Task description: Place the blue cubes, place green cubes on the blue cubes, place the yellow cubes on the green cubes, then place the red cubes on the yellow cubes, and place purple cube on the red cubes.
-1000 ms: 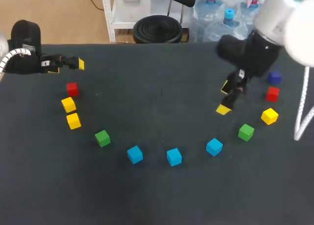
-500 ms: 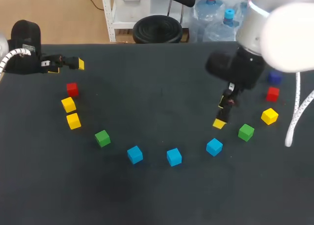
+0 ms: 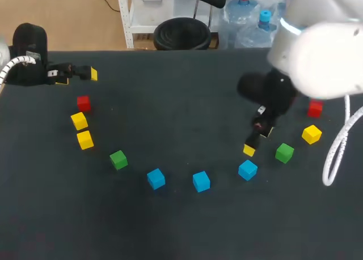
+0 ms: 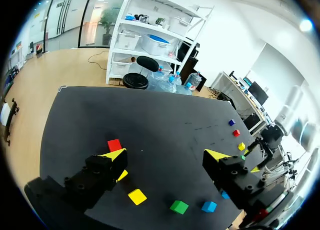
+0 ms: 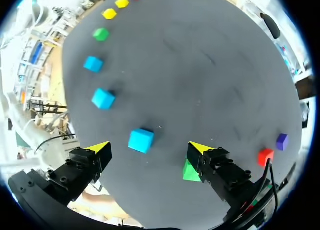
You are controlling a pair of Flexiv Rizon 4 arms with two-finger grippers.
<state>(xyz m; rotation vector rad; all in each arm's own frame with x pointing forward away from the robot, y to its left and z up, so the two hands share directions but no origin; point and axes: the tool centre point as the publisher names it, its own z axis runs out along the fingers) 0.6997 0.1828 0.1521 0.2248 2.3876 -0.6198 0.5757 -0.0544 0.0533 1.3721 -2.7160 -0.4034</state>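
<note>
Spanning the near part of the dark table (image 3: 181, 96), three blue cubes lie in a shallow arc, each alone on the surface and apart from its neighbours. They are the left blue cube (image 3: 155, 178), the middle blue cube (image 3: 201, 181) and the right blue cube (image 3: 247, 170). Outward along the arc lie the left green cube (image 3: 118, 159) and the right green cube (image 3: 284, 153). Farther out on the left are the nearer yellow cube (image 3: 85, 139) and the farther yellow cube (image 3: 79, 120), just beside each other, then the left red cube (image 3: 83, 103). On the right come the right yellow cube (image 3: 311, 134) and the right red cube (image 3: 315, 108), the latter partly behind my right arm. The purple cube (image 5: 282, 139) shows only in the wrist views, near the right red cube at the far right of the table.

My right gripper (image 3: 255, 139) hangs just far of the right blue cube, fingers pointing down. In its wrist view the fingers are spread wide, with that cube ahead of them in the gap and touched by neither. The right green cube is partly hidden behind one finger. My left gripper (image 3: 79, 74) is at the far left of the table, far of the left red cube and apart from it. Its fingers are likewise spread, with bare table between them.
</note>
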